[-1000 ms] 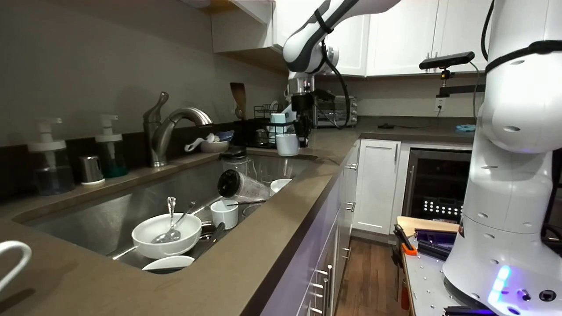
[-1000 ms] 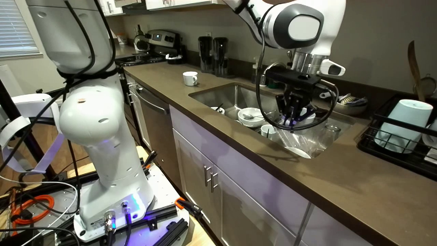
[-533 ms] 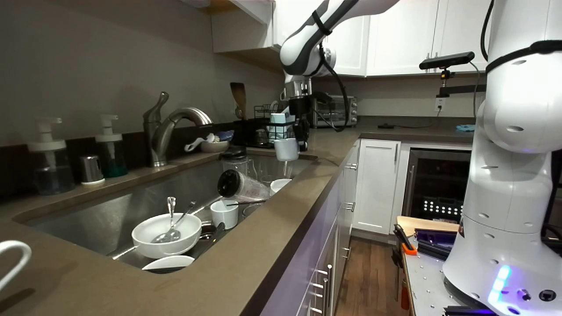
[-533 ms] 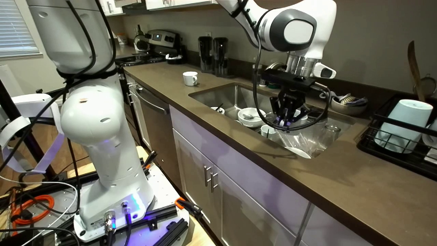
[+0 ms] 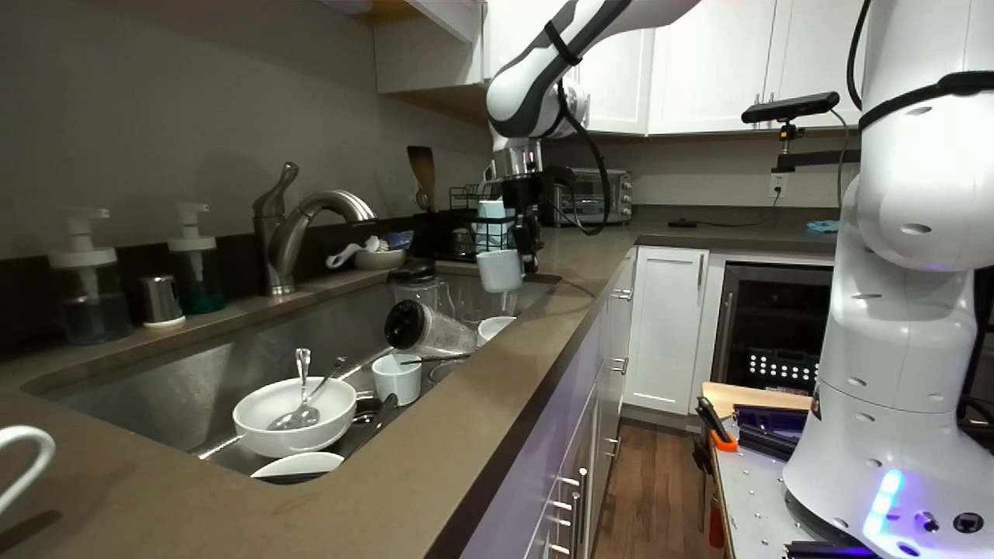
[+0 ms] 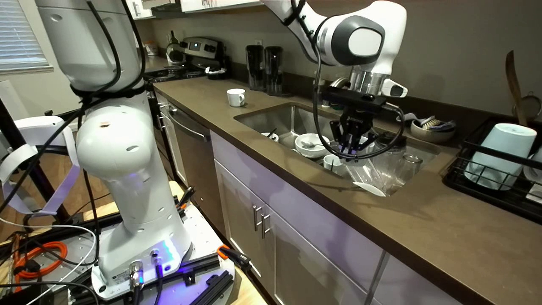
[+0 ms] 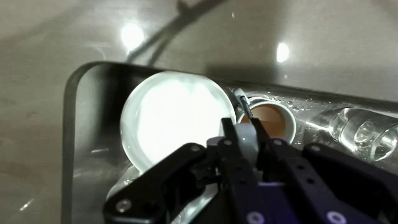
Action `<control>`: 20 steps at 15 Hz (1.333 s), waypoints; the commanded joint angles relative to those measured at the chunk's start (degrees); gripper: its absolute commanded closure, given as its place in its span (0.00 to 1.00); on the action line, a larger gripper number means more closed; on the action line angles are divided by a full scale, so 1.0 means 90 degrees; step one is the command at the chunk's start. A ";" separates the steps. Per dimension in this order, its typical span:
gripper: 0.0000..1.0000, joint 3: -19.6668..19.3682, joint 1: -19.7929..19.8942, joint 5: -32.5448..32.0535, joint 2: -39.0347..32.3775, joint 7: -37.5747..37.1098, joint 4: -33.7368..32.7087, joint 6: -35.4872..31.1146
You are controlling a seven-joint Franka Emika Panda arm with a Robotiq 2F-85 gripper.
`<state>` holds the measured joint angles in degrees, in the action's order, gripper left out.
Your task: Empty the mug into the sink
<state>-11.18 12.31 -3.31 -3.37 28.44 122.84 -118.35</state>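
Note:
My gripper (image 5: 530,260) is shut on the white mug (image 5: 499,272), its fingers around the handle. The mug hangs above the sink (image 6: 273,115), its rim upward and slightly tilted. A pale streak under the mug could be liquid or a reflection; I cannot tell. In an exterior view the gripper (image 6: 348,150) covers most of the mug (image 6: 367,144). In the wrist view a pale handle part (image 7: 247,140) shows between the fingertips (image 7: 243,123); the mug's inside is visible.
Below are a white bowl (image 7: 180,121), a cup of brown liquid (image 7: 279,124) and a clear bottle (image 5: 446,335). Another bowl (image 5: 291,415) holds spoons. The faucet (image 5: 283,241) stands behind the sink. A dish rack (image 6: 465,188) and another white mug (image 6: 235,97) stand on the counter.
The gripper and mug have moved left in both exterior views, along the sink. In an exterior view the mug sits a little lower and more tilted. The grip is unchanged.

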 commanded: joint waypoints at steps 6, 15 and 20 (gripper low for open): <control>0.95 0.0567 -0.0648 -0.1820 0.0201 0.0278 0.0017 0.0099; 0.95 0.0936 -0.1168 -0.5203 0.0385 -0.0808 0.0402 0.0098; 0.95 0.1162 -0.1380 -0.7070 0.0514 -0.1639 0.0873 0.0439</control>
<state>-1.95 1.00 -58.66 -1.82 18.00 127.58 -117.40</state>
